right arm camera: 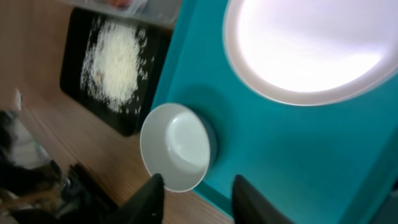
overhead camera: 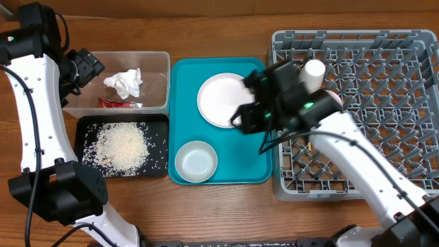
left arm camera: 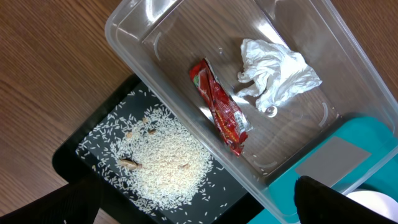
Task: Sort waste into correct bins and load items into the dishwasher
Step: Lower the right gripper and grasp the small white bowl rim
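The clear tub [overhead camera: 155, 63] holds a crumpled white tissue [overhead camera: 125, 82] [left arm camera: 273, 71] and a red wrapper [overhead camera: 120, 103] [left arm camera: 221, 106]. Rice [overhead camera: 122, 145] [left arm camera: 165, 158] lies heaped in the black tray [overhead camera: 88, 125]. My left gripper [overhead camera: 82, 66] [left arm camera: 199, 211] hangs open over the tub's left end, holding nothing. On the teal tray [overhead camera: 260, 168] sit a white plate [overhead camera: 218, 99] [right arm camera: 311, 50] and a white bowl [overhead camera: 196, 161] [right arm camera: 176, 146]. My right gripper [overhead camera: 248, 113] [right arm camera: 199, 199] is open and empty above the tray, beside the plate. A white cup [overhead camera: 314, 71] stands in the grey rack [overhead camera: 384, 41].
The rack fills the right side, with my right arm crossing its left edge. A pale pink rim [overhead camera: 335, 99] shows behind the right wrist. Bare wooden table [overhead camera: 226, 213] runs along the front. Dark cables and gear [right arm camera: 37, 186] lie at the table's near edge.
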Controlling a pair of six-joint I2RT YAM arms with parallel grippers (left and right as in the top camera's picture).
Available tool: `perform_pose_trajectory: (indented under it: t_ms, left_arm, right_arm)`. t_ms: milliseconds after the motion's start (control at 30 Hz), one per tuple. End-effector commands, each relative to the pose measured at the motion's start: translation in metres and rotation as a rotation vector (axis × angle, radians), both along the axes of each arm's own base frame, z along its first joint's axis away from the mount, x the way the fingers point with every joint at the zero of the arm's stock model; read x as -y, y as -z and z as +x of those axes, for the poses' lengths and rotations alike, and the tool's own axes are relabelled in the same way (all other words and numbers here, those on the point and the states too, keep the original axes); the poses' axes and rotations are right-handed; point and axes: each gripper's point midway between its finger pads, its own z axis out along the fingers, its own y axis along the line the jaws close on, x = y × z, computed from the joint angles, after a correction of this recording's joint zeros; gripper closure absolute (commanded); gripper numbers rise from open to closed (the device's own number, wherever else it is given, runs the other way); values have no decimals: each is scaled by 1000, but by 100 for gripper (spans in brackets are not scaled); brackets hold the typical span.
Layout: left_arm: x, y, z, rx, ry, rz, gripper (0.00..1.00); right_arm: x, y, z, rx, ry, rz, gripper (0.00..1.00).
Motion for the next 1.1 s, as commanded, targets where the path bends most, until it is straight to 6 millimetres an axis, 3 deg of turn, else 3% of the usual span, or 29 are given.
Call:
perform_pose_trajectory:
  t_ms: [0,267,500,700,900,1067]
  left_arm:
    - [0,-3,1,4,15,18,0]
    - [0,-3,1,4,15,18,0]
    - [0,-3,1,4,15,18,0]
    - [0,-3,1,4,15,18,0]
    - [0,-3,1,4,15,18,0]
    - [0,-3,1,4,15,18,0]
  right_arm:
    - [-17,7,2,87,-22,-90,53]
    - [-58,40,-23,101,-134,-172,51]
    - [-93,69,-70,-43,-216,-161,51]
    - [-119,84,-101,-46,-306,-173,51]
    - [-140,83,-109,54,-337,-170,51]
    - [-143,83,-107,111,-327,-197,51]
